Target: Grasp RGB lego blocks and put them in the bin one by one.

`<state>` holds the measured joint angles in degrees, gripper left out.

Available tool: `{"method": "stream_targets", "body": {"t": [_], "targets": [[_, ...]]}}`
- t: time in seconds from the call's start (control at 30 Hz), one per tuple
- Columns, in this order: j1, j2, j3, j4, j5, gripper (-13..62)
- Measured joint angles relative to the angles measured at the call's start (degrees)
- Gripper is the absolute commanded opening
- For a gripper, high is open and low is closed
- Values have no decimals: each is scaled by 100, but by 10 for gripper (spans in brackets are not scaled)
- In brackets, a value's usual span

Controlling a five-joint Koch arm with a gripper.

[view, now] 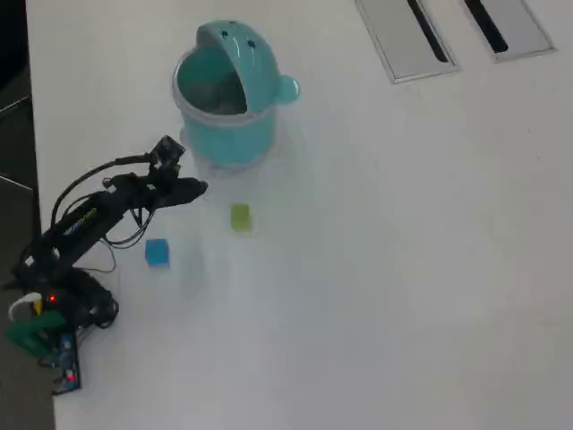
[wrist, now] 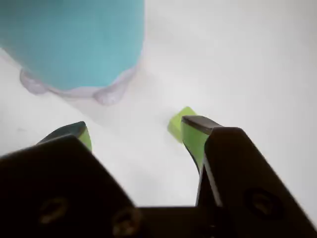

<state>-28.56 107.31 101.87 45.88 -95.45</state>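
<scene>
the pincer [wrist: 133, 126] is held open with nothing in it, low over the white worktop [view: 376, 269]. the yellow-green block [view: 240, 217] is seen just by its right tip in the wrist view. the blue block [view: 157, 252] is found near the arm. the teal bin [view: 228, 94] is placed farther off.

We are looking at what seems to be an office or meeting room. A broad, plain white worktop [view: 403, 269] is filling the overhead view, and two flat grey panels [view: 452, 34] with dark slots, like desk cable hatches, are sitting flush in its far right part. At the near left edge, a small hobby arm [view: 98, 215] with loose black cables and a lit board is standing on it.
</scene>
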Motion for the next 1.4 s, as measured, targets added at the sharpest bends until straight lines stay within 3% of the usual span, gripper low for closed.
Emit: {"method": "stream_targets", "body": {"t": [0.47,0.83,1.07,1.4], "targets": [[202,-809,360,-1037,-378,321],[571,-1670,308,-1354,-1635,327],[879,-2347,-369,-1767,-2962,344],[1046,-3278,-1037,-1591,-3331,356]]}}
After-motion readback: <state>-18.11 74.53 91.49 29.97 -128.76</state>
